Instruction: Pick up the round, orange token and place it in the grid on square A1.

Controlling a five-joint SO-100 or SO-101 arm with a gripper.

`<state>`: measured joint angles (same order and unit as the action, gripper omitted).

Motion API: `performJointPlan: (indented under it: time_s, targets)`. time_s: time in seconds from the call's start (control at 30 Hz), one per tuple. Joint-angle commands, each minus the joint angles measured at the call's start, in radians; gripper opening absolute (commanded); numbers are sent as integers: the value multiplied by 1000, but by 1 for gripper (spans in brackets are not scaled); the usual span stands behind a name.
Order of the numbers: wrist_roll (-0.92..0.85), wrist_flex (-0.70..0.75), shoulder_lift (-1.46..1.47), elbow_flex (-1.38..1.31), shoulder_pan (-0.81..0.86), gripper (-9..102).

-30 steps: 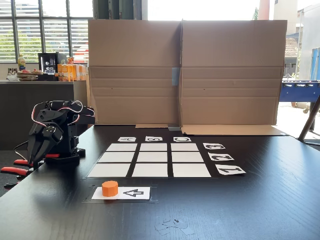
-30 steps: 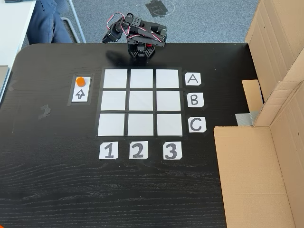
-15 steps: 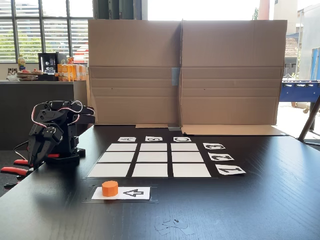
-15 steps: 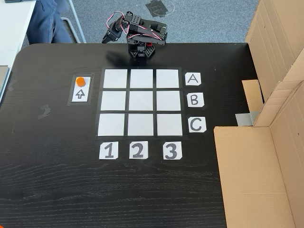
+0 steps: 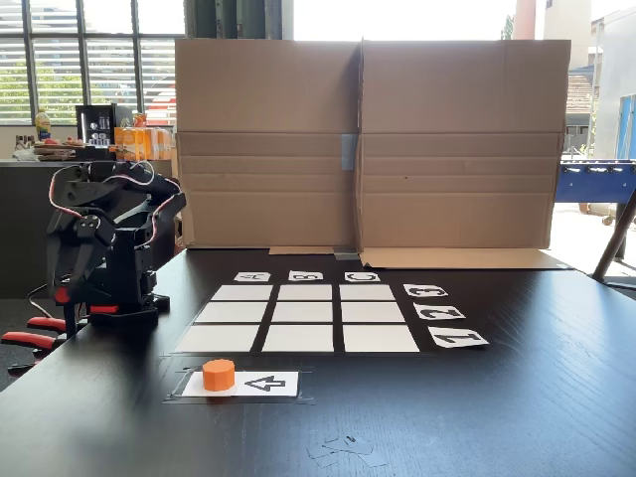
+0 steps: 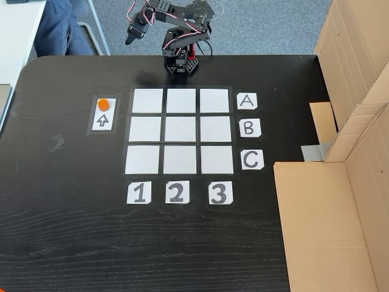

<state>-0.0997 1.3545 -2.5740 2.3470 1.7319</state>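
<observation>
The orange token (image 5: 219,374) (image 6: 103,104) stands on a white card with a black arrow (image 5: 266,383) (image 6: 103,120), beside the grid (image 5: 298,318) (image 6: 180,131). Square A1 (image 5: 217,338) (image 6: 148,100) is the bare corner cell nearest the token and the arm. The black arm's base (image 6: 180,61) sits at the table edge beyond row A. My gripper (image 5: 66,303) (image 6: 129,40) hangs raised off the table edge, well away from the token. Its fingers look closed together and hold nothing.
Label cards A, B, C (image 6: 247,128) and 1, 2, 3 (image 6: 175,192) edge the grid. A tall cardboard wall (image 5: 363,139) (image 6: 340,182) bounds one side of the table. Red-handled clamps (image 5: 30,338) sit by the base. A seated person's leg (image 6: 61,24) is near the arm.
The arm has unfolded upward from its low resting pose. The gripper has lifted almost straight up. Token and cards have not moved.
</observation>
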Motion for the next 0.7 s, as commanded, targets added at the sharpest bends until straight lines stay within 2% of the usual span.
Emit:
performJointPlan:
  time_s: [0.0,0.13,0.67]
  targets:
    - [-6,101,117,-190,-32,9]
    - [-9,186,262,-374,-66,10]
    - [32,192,683,-690,-222,19]
